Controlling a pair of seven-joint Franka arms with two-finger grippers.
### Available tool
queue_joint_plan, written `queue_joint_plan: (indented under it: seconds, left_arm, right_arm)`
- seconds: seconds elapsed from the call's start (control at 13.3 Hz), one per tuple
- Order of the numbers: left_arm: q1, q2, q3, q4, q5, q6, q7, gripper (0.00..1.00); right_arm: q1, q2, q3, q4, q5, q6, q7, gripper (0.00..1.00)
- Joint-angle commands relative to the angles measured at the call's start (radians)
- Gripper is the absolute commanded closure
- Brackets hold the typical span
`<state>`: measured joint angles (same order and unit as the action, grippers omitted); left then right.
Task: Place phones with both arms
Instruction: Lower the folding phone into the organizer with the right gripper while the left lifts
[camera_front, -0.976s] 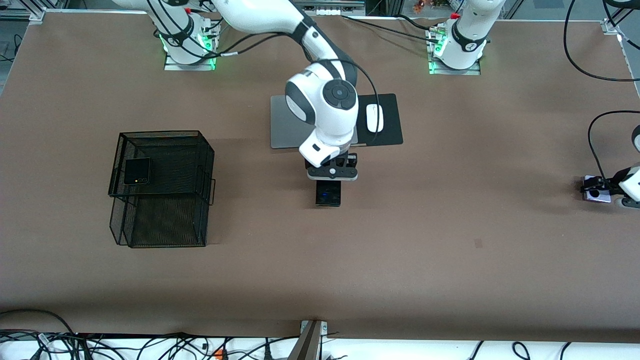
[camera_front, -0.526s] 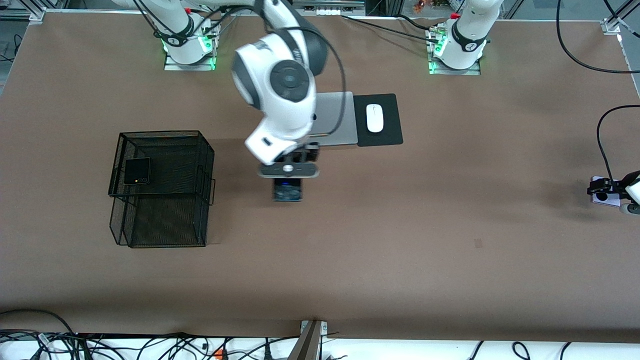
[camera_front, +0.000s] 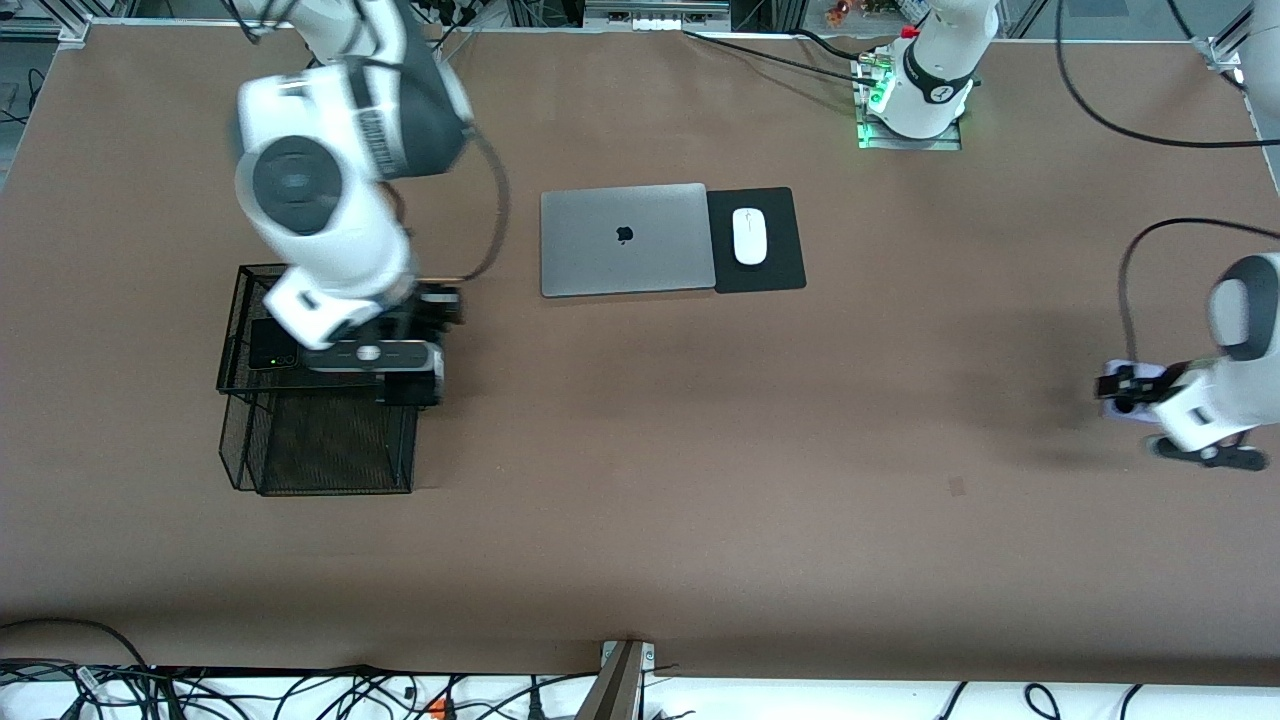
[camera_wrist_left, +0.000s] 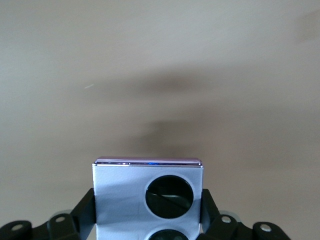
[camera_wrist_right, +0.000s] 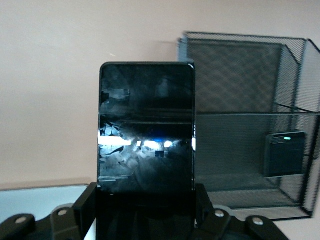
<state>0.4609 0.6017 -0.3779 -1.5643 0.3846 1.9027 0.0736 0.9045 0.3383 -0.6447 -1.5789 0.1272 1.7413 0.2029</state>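
Front view: your right gripper (camera_front: 405, 385) has swung from beside the laptop (camera_front: 622, 238) to over the mesh basket (camera_front: 325, 470).
Right grip: clamped on the long black phone (camera_wrist_right: 146, 127).
Left gripper (camera_front: 1128, 388): pinching the lavender phone (camera_wrist_left: 148, 192), now moving inward over bare table.
Basket: small black phone (camera_front: 270, 345) already inside.

A robotics lab: two white robot arms (camera_front: 330, 190) bolted to a brown tabletop (camera_front: 700, 500), loose cables (camera_front: 300, 690) along its edge, aluminium framing at the corners.
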Motion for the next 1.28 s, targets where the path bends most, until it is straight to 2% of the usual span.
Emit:
queue_joint_plan:
  seconds: [0.0, 0.15, 0.3, 0.45, 0.6, 0.68, 0.9, 1.05, 1.2]
  left_arm:
    - [-0.173, 0.030, 0.019, 0.020, -0.010, -0.024, -0.153, 0.67]
    - [-0.264, 0.069, 0.017, 0.023, -0.019, -0.016, -0.311, 0.67]
    - [-0.397, 0.090, 0.019, 0.023, -0.110, -0.002, -0.491, 0.67]
    - [-0.517, 0.099, 0.019, 0.023, -0.150, 0.105, -0.698, 0.67]
    - [-0.591, 0.124, 0.019, 0.023, -0.151, 0.211, -0.825, 0.67]
    - [-0.626, 0.139, 0.019, 0.023, -0.156, 0.266, -0.842, 0.67]
    - [-0.715, 0.197, 0.019, 0.023, -0.306, 0.445, -0.831, 0.66]
    - [-0.751, 0.228, 0.019, 0.024, -0.320, 0.467, -0.841, 0.61]
    - [-0.784, 0.234, 0.019, 0.032, -0.317, 0.476, -0.839, 0.61]
  right_arm:
    - [0.022, -0.156, -0.085, -0.217, 0.006, 0.079, -0.126, 1.00]
    - [0.022, -0.197, -0.142, -0.303, 0.005, 0.131, -0.201, 1.00]
    - [0.022, -0.208, -0.165, -0.369, 0.006, 0.188, -0.243, 1.00]
    - [0.022, -0.208, -0.165, -0.439, 0.008, 0.246, -0.246, 1.00]
    - [0.024, -0.203, -0.164, -0.490, 0.009, 0.282, -0.244, 1.00]
    - [0.025, -0.202, -0.162, -0.507, 0.011, 0.294, -0.244, 1.00]
    - [0.027, -0.179, -0.159, -0.526, 0.012, 0.325, -0.244, 1.00]
    - [0.028, -0.156, -0.158, -0.530, 0.015, 0.355, -0.243, 1.00]
    - [0.030, -0.131, -0.155, -0.536, 0.037, 0.380, -0.243, 1.00]
